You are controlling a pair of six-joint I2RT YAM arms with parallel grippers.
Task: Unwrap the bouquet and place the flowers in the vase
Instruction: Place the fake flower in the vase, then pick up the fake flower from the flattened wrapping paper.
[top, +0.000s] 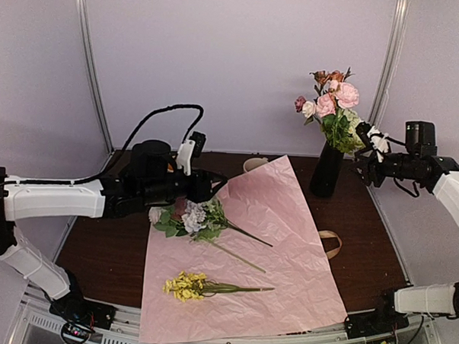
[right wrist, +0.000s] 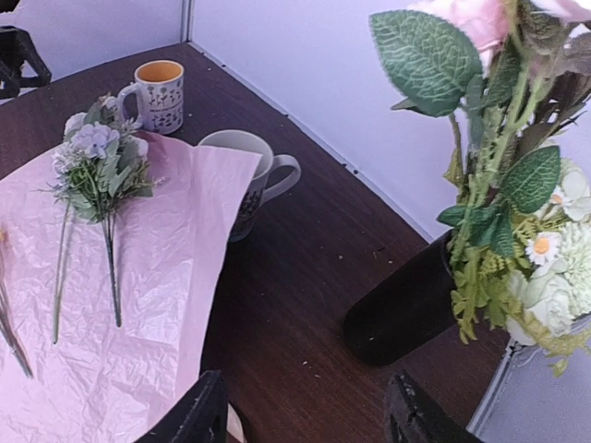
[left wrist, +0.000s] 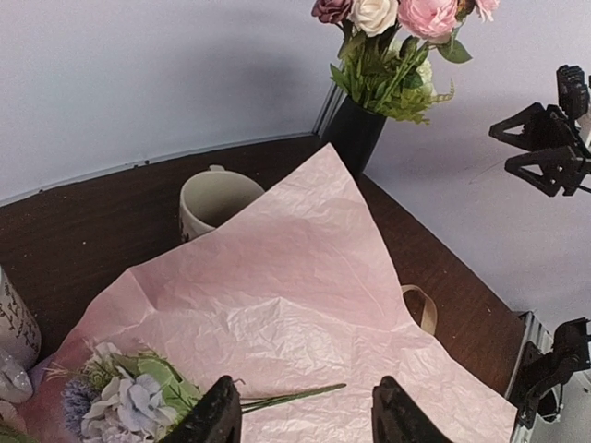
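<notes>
The pink wrapping paper [top: 264,242] lies spread flat on the table. On it rest a lilac and white bunch of flowers [top: 189,218] with long stems and a yellow cluster [top: 185,286]. The black vase [top: 326,170] stands at the back right and holds pink, white and green flowers [top: 331,108]. My left gripper [top: 210,188] hovers part open well above the lilac bunch [left wrist: 129,401], a green stem [left wrist: 295,397] lying near its left finger. My right gripper [top: 363,155] is open beside the vase's flowers [right wrist: 508,185], to the right of the vase [right wrist: 406,309], with nothing between its fingers.
A cream patterned mug [right wrist: 254,175] stands at the paper's far edge, partly under it. A mug with an orange inside [right wrist: 159,92] stands farther left. The beige ribbon [top: 331,241] lies on the dark table right of the paper. Pale walls close in the back and sides.
</notes>
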